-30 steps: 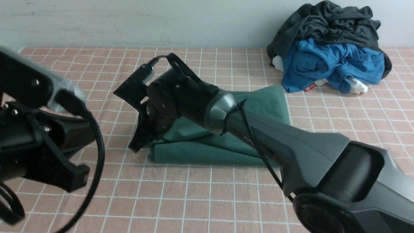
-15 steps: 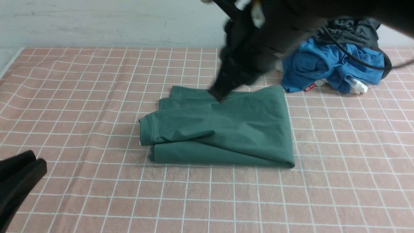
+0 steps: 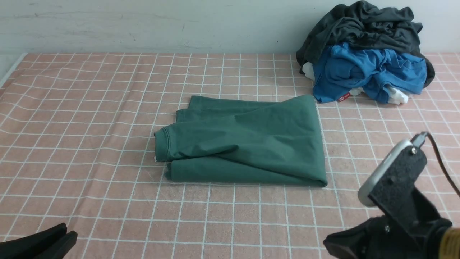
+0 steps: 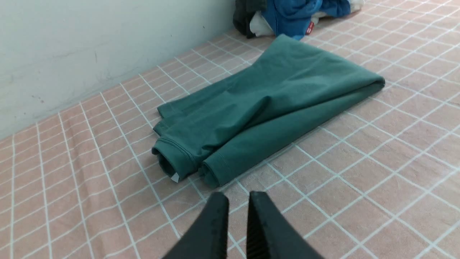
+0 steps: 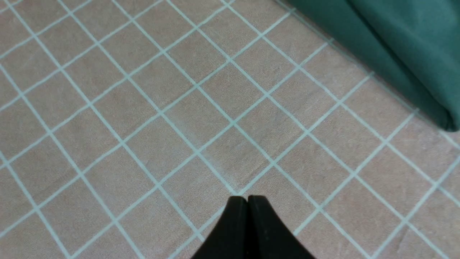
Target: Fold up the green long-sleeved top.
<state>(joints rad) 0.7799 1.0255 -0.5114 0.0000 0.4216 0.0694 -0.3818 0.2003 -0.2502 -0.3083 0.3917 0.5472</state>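
Front view, far left: the left gripper pokes in low at the near edge of the pink checked cloth, its jaws a narrow slit apart with nothing between them. Mid-table lies the green long-sleeved top, folded into a flat bundle, collar end leftward. Right of it, the right gripper is clenched on nothing over bare cloth, while a charcoal garment and a blue garment are heaped at the far right corner.
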